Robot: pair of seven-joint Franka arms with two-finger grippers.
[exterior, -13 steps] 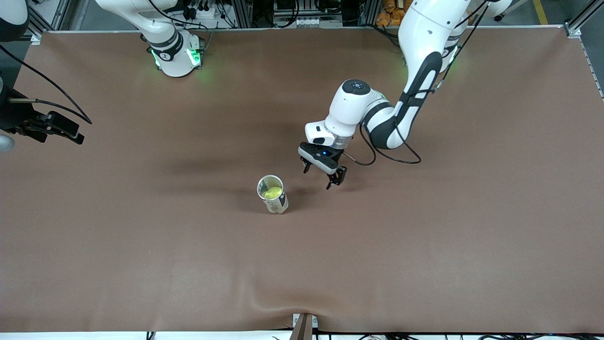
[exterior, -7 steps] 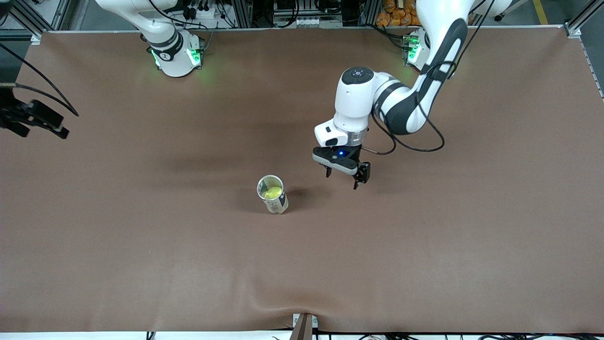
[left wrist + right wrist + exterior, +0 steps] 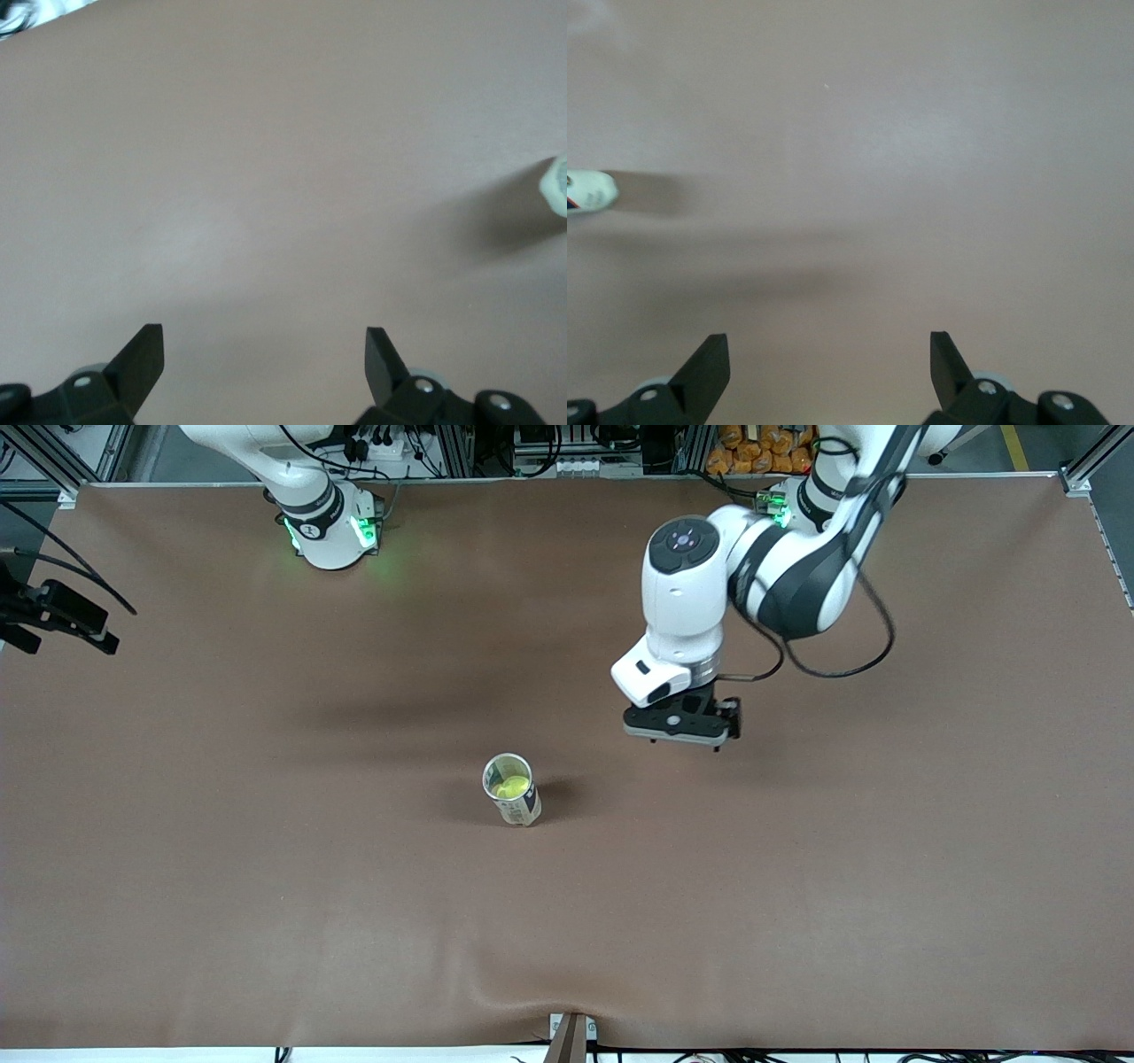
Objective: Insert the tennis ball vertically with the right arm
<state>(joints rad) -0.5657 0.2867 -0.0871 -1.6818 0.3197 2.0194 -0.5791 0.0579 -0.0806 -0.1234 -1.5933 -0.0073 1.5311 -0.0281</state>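
Brown table (image 3: 797, 921) all around, plain and flat, with a small bump at the edge nearest the front camera. Near the middle, 1 small white can (image 3: 523, 808), standing up with its open mouth to the top. Inside the can, 1 yellow-green tennis ball (image 3: 513, 786), sitting low down under the rim. Apart from both grippers.

Left gripper (image 3: 684, 731) up in the air over bare table, beside the can, toward the left arm's end, pointing straight down. Its 2 black fingers (image 3: 142, 354) spread wide apart, pinching nothing, with only bare table between them. At the edge of the left wrist view, a pale bit of the can and its dark shadow.

Right gripper (image 3: 55, 613) over the table edge at the right arm's end, well apart from the can. Its 2 fingers (image 3: 709, 359) also spread wide, holding nothing, bare table between them. In the right wrist view, the can small and white, with its shadow beside it.

Along the top of the front view, the right arm's base (image 3: 330, 536) and the left arm's base (image 3: 784, 509), each with a green light
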